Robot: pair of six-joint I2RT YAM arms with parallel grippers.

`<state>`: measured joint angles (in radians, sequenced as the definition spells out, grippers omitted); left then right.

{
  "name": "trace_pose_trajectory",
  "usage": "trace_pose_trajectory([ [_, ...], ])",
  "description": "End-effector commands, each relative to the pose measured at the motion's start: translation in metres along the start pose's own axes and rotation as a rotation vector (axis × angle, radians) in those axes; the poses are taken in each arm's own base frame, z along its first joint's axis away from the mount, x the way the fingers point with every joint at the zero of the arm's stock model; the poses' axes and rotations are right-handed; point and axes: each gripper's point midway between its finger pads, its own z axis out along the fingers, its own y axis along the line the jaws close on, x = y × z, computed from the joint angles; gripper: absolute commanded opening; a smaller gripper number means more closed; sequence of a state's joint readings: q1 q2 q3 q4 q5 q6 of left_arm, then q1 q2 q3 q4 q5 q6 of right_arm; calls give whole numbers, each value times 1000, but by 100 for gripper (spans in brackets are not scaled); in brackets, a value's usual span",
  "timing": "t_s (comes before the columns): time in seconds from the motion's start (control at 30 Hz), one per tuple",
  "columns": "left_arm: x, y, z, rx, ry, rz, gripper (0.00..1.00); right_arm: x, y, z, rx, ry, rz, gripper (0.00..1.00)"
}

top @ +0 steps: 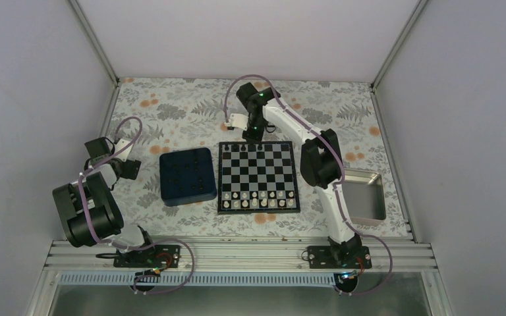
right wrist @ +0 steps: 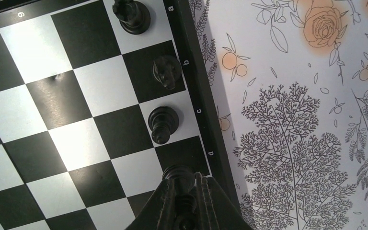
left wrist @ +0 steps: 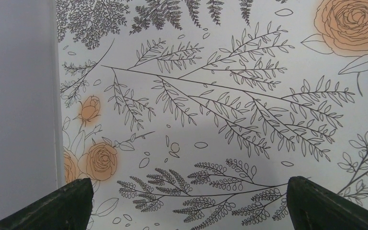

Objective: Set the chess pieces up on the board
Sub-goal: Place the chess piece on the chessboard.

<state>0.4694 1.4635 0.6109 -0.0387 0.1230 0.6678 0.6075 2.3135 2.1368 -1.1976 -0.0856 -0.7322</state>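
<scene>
— Four black chess pieces [right wrist: 166, 71] stand on the board [right wrist: 100, 86], on files a, b, c and e of the far rank, one per square. Right gripper [right wrist: 186, 186] is clenched on a fifth piece [right wrist: 178, 173] over the d square, right by the border.
— Seated or in the air?
— We can't tell. Its base shows just past the fingertips in the wrist view. We judge this is the placing step.
— Then we go straight down, slowly, with no sideways drift. The c-file piece is just beside it, and a swing that way tips it.
— Agreed. We can't confirm centring either, so we'd check it against the square's edges before release.
— Open only once the base is flat on the board. Part the fingers a little, then lift straight up so a pad doesn't drag the piece over.
— Left gripper [left wrist: 188, 191]?
— Spread wide, empty, hanging over the flowered cloth [left wrist: 220, 72], well apart from the board. We leave it there.
— Next supply?
— Blue tray [top: 201, 191] just beside the board on its left carries dark specks, too small for us to call. White pieces [top: 258, 199] fill the two near ranks. We don't touch those.
</scene>
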Motion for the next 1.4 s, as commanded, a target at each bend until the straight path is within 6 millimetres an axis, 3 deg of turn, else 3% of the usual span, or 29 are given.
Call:
trace_pose_trajectory([
  [0.0,1,-1,1,4,-4,3,100,-1,3,14,-20,1,-9,4],
  [1.0,2,-5,2,21,-4,10,100,11,-4,37,-9,46,1,11],
  [1.17,3,-6,3,29,-3,11,100,10,-3,33,-8,41,1,16],
  [1.37,3,-7,2,33,-5,10,100,3,-2,8,2,-2,-3,28],
])
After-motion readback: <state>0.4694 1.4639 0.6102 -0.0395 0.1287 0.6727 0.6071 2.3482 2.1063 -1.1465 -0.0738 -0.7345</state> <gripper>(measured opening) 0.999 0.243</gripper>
